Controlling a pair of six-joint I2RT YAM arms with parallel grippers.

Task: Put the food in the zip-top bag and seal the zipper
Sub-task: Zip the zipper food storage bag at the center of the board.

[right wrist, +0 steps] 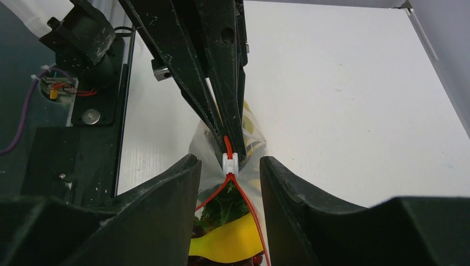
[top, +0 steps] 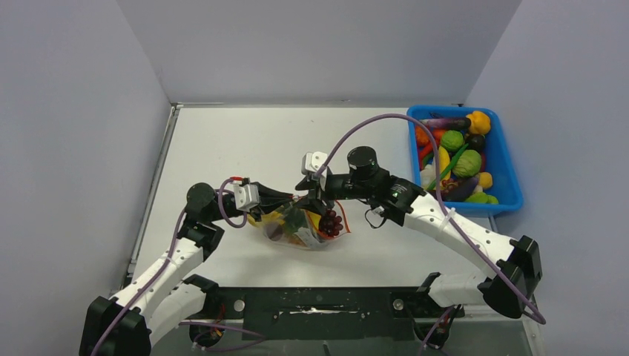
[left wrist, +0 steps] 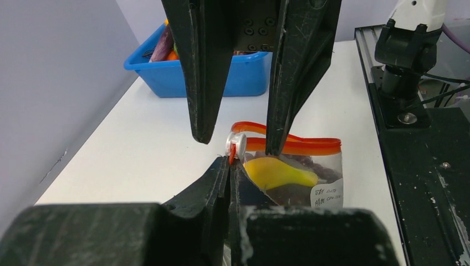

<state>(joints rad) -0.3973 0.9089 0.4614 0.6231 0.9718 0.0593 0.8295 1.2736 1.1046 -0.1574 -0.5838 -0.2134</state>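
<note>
The left gripper (left wrist: 229,166) pinches the zipper (left wrist: 299,146) end of the zip-top bag (left wrist: 328,172) (banana (left wrist: 277,173) inside); the right gripper (right wrist: 229,162) stands spread, straddling the white slider (left wrist: 237,145).

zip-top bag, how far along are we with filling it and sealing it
Done: banana and grapes are inside the zip-top bag. In hand: left gripper pinches the zipper end; right gripper is open astride the white slider. Left: the mouth gapes, so sealing remains.
</note>
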